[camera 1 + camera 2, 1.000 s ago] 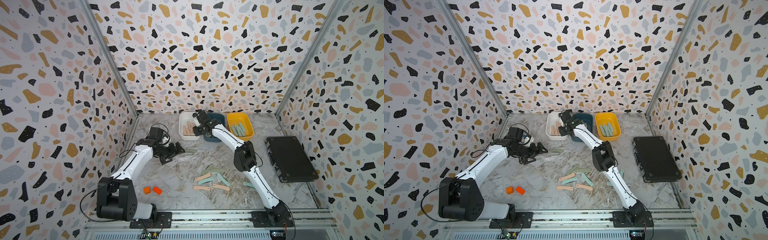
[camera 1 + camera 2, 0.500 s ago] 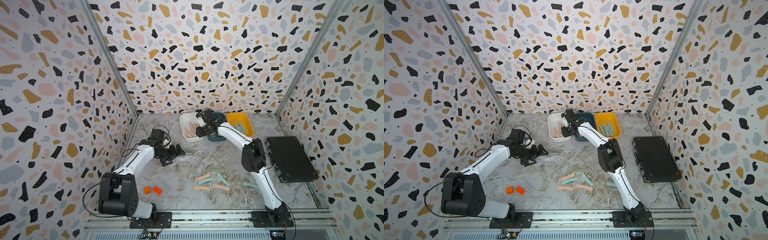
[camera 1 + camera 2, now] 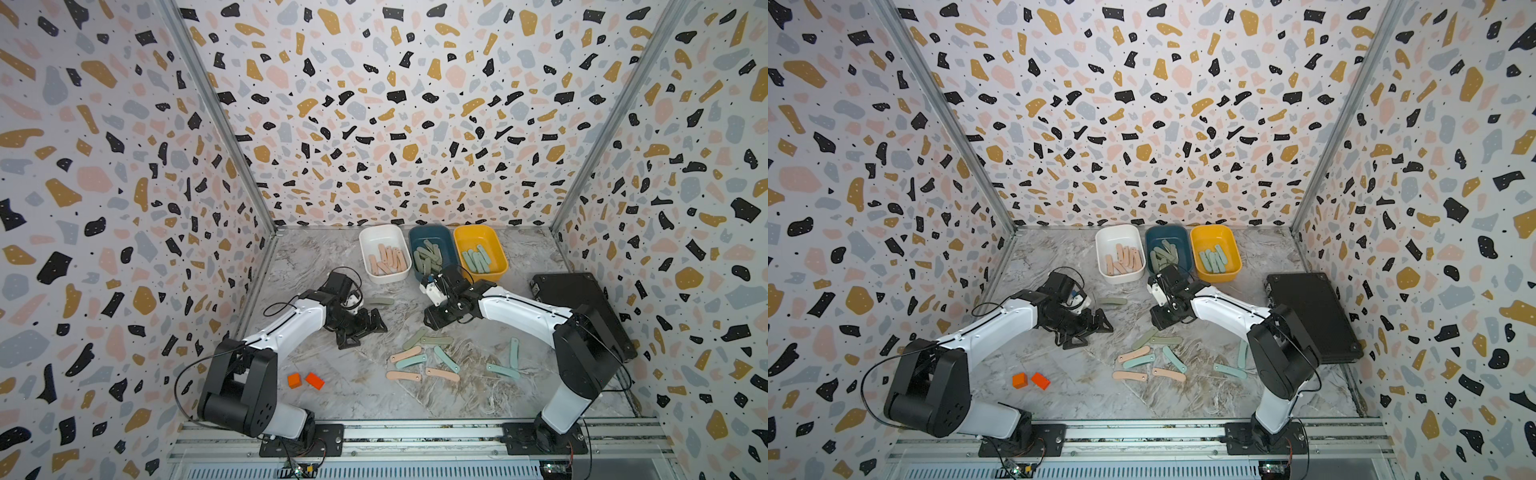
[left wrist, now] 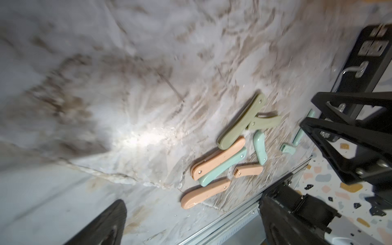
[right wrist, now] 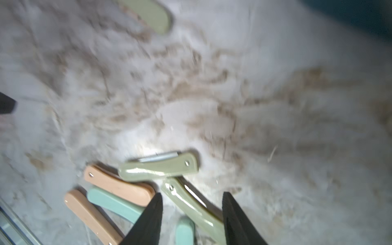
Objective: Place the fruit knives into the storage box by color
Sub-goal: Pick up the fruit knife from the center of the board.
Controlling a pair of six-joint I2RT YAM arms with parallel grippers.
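place: lab test cell | cues: terrazzo-print walls [image 3: 374, 104], aluminium base rail [image 3: 415, 435]

Both arms low, left gripper [image 3: 362, 333] spread wide, right gripper [image 3: 433, 322] half parted, both empty.

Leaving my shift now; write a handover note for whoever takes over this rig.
Left gripper: jaws wide open, empty, near a lone green knife.
Right gripper: jaws open, empty, over two green knives at the pile's edge.
Done: pink knives in the white box, green knives in the blue box, teal knives in the yellow box.
Left: ten loose knives on the table: three green, three pink, four teal. The orange blocks are not knives.
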